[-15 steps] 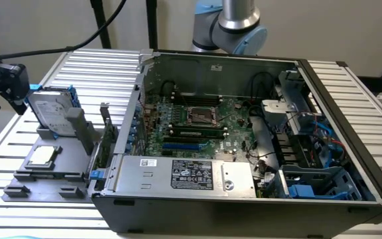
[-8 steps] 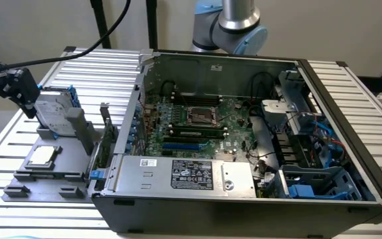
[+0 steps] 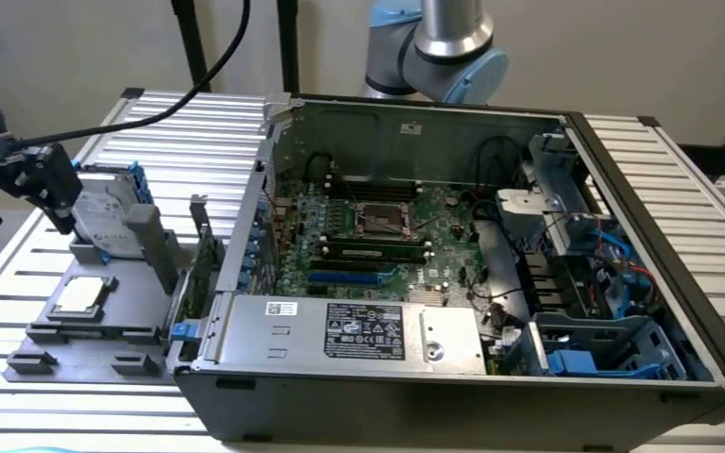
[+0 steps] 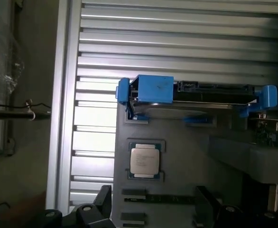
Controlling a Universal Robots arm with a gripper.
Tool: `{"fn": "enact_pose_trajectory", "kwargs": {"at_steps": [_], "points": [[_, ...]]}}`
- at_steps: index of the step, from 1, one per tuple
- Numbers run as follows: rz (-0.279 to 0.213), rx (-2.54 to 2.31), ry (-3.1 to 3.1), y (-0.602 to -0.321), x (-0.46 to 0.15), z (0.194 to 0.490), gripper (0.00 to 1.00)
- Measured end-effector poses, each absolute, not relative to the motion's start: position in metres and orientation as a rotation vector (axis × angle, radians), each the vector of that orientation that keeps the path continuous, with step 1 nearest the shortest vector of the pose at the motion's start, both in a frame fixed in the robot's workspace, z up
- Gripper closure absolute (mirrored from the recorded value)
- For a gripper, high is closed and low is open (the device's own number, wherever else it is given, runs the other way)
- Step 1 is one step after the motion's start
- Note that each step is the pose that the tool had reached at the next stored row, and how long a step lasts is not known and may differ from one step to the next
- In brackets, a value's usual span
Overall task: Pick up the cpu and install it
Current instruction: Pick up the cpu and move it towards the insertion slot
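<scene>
The cpu (image 3: 82, 295) (image 4: 144, 160), a small square chip with a silver-grey top, lies flat in a recess of the grey holder tray (image 3: 35, 335) at the exterior view's left. My gripper (image 3: 58, 212) (image 4: 155, 211) hangs above the tray, some way over the cpu and apart from it. Its two dark fingers (image 4: 103, 202) stand wide open with nothing between them. Inside the open computer case (image 3: 463, 377), the empty square socket (image 3: 381, 219) sits on the green motherboard.
A hard drive in a blue-edged frame (image 4: 196, 95) (image 3: 110, 212) stands on the tray beyond the cpu. A silver power supply box (image 3: 350, 330) lies along the case's near wall. Everything rests on a ribbed aluminium table (image 3: 665, 160). A black cable (image 3: 148, 109) runs to the gripper.
</scene>
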State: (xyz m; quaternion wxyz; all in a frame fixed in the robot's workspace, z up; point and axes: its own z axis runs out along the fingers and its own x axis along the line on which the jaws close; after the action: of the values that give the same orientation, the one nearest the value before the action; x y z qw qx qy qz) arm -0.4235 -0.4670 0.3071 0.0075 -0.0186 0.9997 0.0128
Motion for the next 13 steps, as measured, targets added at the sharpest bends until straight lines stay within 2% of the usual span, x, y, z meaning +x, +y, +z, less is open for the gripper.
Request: {"fn": "enact_pose_trajectory", "kwargs": {"at_steps": [13], "points": [[0.04,-0.051,3.126,-0.467,-0.424,0.283,0.21]]}}
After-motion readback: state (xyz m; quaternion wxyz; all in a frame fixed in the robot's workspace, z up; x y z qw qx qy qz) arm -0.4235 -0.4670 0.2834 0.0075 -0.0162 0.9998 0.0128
